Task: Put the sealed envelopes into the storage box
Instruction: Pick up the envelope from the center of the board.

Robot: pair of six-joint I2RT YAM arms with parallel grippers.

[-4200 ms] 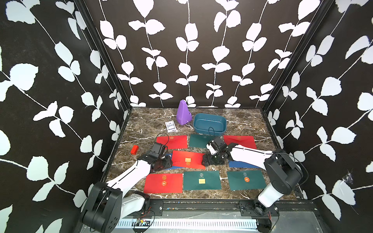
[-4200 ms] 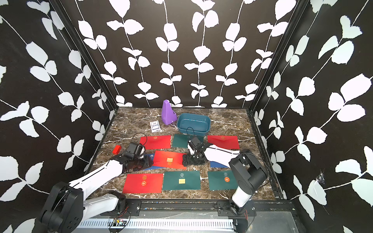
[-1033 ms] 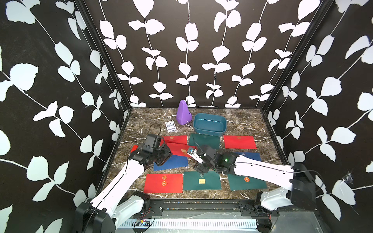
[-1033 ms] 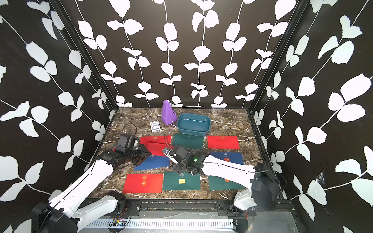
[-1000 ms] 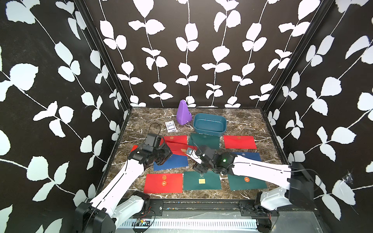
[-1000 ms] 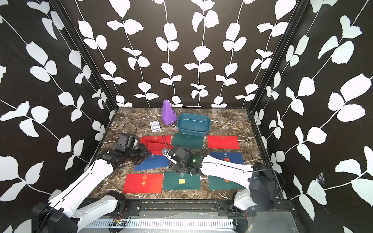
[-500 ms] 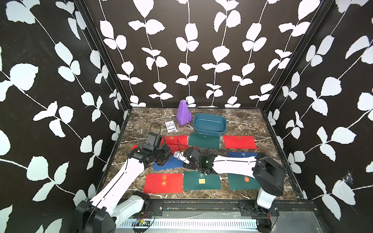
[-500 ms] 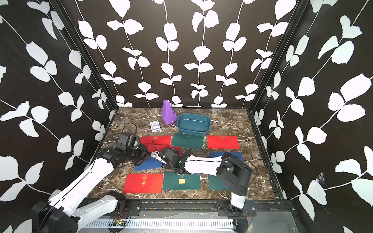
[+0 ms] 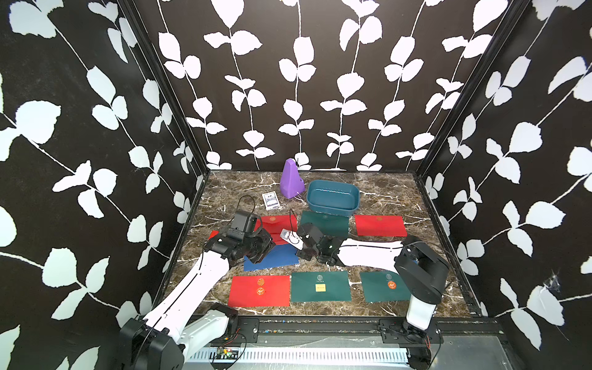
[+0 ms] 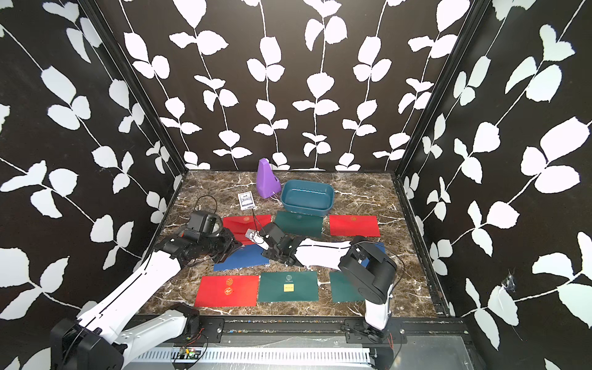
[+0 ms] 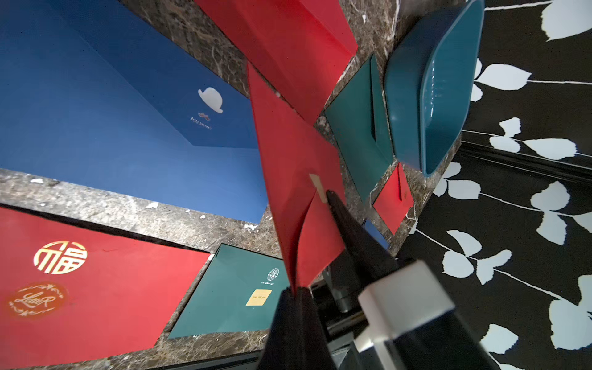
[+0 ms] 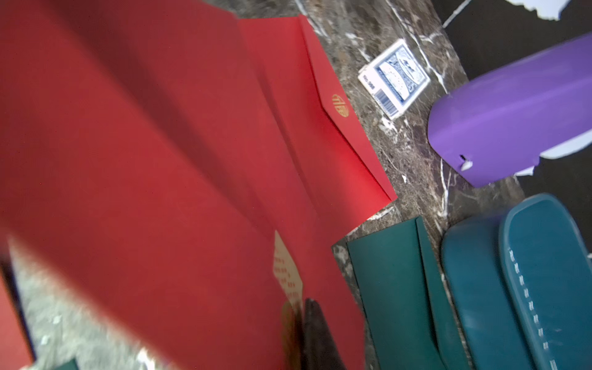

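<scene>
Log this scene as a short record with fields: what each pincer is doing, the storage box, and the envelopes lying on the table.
left pincer: shut on one edge of the raised red envelope
right pincer: shut on the same envelope, beside its gold sticker
storage box: at the back, no envelope inside
navy envelope: flat on the table near the left pincer
front row: front red envelope flat, beside a dark green envelope
other items: purple pyramid, card pack
</scene>
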